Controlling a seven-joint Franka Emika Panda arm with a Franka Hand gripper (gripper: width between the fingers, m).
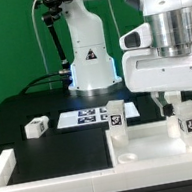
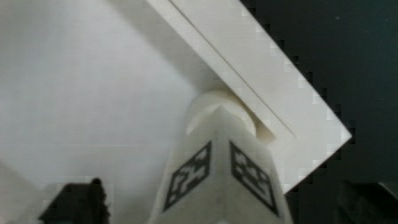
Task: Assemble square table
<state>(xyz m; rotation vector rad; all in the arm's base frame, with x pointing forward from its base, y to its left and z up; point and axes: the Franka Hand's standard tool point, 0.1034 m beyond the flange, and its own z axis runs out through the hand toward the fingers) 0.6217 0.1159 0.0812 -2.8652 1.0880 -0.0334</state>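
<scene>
The gripper (image 1: 175, 105) hangs released, fingers (image 2: 71, 203) clear either side of 1 leg (image 2: 222, 165) standing at the tabletop's (image 1: 143, 149) 4 o'clock corner. If it's only loosely seated, closing off-centre could tip it out.

- marker board (image 1: 87, 116): flat white sheet with tags, lying mid-table
- table (image 1: 25, 106): black top
- backdrop (image 1: 4, 43): green, far left
- fence bars (image 1: 7, 167): low, white, form a corner at near left
</scene>
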